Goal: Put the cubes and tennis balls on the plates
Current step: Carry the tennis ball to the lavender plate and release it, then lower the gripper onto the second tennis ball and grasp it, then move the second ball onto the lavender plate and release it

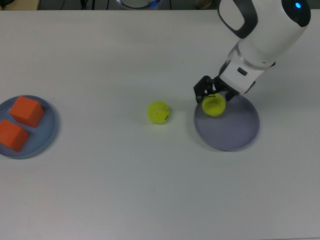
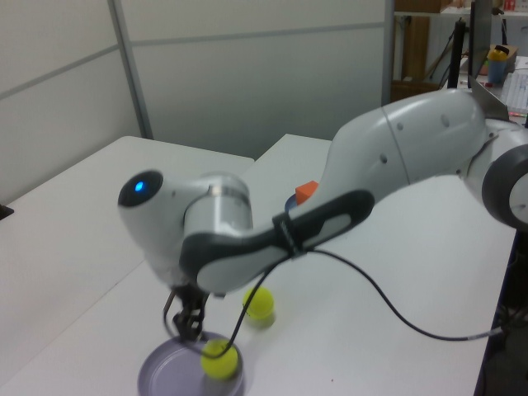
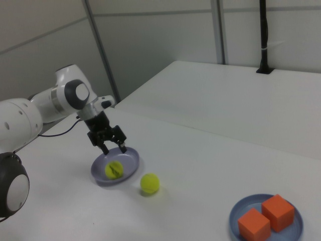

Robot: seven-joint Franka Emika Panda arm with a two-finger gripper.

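Over the lavender plate (image 1: 235, 131), the gripper (image 3: 113, 146) is hovering with fingers spread, holding nothing. One tennis ball (image 3: 114, 169) is sitting on that plate near its rim; a roll could be carrying it off. The other ball (image 1: 158, 112) is lying on the table, both cubes (image 1: 19, 123) on the blue plate (image 1: 45, 137)

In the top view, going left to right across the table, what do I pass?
Blue plate holding two orange cubes → loose tennis ball → claw → second tennis ball → purple plate.
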